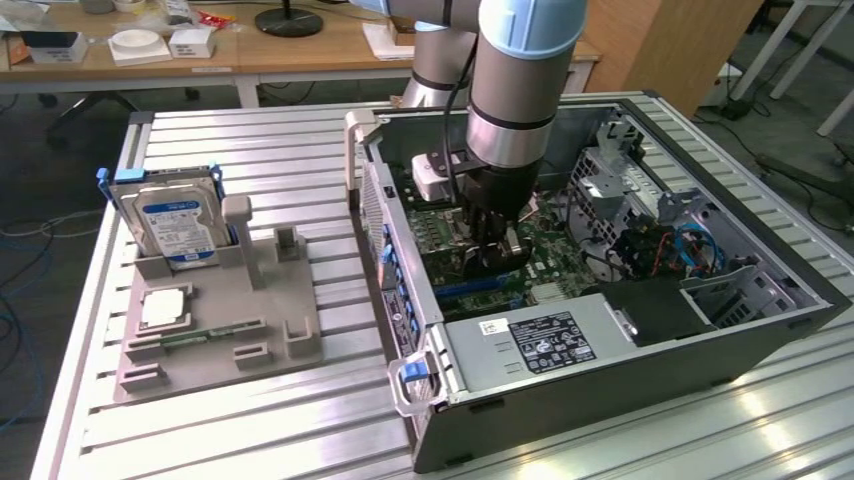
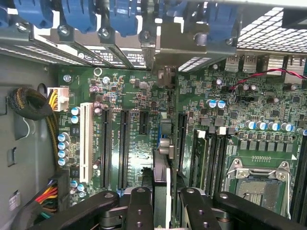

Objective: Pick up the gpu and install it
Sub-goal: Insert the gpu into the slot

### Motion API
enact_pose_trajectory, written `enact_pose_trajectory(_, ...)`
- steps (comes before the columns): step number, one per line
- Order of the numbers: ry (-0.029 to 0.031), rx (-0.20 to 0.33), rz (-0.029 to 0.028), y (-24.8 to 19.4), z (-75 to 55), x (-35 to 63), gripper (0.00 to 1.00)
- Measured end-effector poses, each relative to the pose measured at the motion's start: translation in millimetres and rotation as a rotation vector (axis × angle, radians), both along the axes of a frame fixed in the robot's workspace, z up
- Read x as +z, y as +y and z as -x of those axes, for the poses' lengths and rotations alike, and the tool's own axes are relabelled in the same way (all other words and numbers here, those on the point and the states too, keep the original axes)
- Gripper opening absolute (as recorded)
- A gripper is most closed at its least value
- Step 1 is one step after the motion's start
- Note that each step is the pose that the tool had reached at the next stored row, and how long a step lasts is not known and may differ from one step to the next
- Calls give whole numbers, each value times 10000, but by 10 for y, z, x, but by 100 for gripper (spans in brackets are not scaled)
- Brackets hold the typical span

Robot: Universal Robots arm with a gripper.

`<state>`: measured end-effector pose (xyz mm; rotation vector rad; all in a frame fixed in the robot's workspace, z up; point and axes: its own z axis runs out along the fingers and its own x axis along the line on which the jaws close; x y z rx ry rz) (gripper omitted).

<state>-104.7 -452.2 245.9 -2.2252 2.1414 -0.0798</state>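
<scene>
Right now the gripper (image 1: 491, 238) is down inside the open computer case (image 1: 641, 395), hanging just above the motherboard (image 2: 144, 96). From the wrist view its dark fingers (image 2: 139, 211) are drawn in narrow on the gpu (image 2: 162, 175), which they pinch edge-on so that it shows only as a thin upright blade. The card runs along the board between the long black expansion slots (image 2: 123, 148), with its pale end bracket (image 2: 165, 76) up by the rear openings under the blue clips (image 2: 122, 17). I cannot tell whether its bottom edge sits in a slot or just over one. To my eye that is the worry: if the card is a touch to one side or twisted in the grip, its connector would come down on the slot's wall or on the small parts beside it, and pressing would flex the board. The bracket could also snag the metal of the rear opening and tip the card. A thin card pinched near one end might swivel. The capacitors (image 2: 215, 103) and the red-and-black wire (image 2: 259, 76) lie near enough to be clipped by a stray sideways move.
</scene>
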Motion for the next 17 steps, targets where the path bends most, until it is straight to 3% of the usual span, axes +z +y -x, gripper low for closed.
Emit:
enact_pose_trajectory(3,0,2,33,-1,-1,0,27)
enact_pose_trajectory(5,0,0,141,0,1,0,27)
enact_pose_trajectory(7,0,2,192,-1,0,0,27)
enact_pose_trajectory(17,0,1,194,0,1,0,27)
